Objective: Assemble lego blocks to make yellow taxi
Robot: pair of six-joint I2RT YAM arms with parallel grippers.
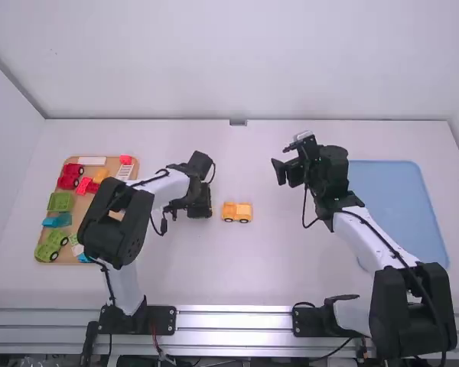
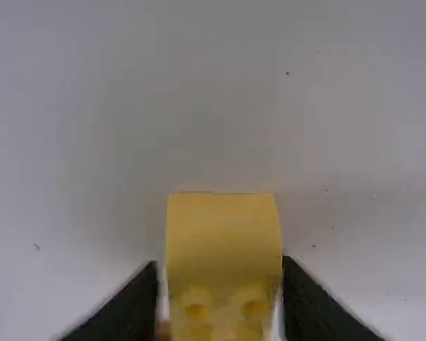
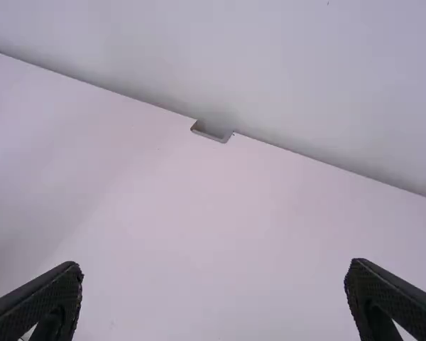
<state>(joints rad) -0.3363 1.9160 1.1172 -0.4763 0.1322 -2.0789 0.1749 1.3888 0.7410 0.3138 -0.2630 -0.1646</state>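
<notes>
The yellow toy car (image 1: 238,212) stands upright on the table (image 1: 252,267), in the middle of the high view. Just beside it, at nine o'clock, is the left gripper (image 1: 202,207), and its wrist view shows a yellow block (image 2: 224,234) between the two open fingers. The right gripper (image 1: 284,160), between one and two o'clock, has its fingers widely spread. Farther, the wooden tray (image 1: 79,207) with colourful blocks lies at nine o'clock, the blue tray (image 1: 398,191) at three.
</notes>
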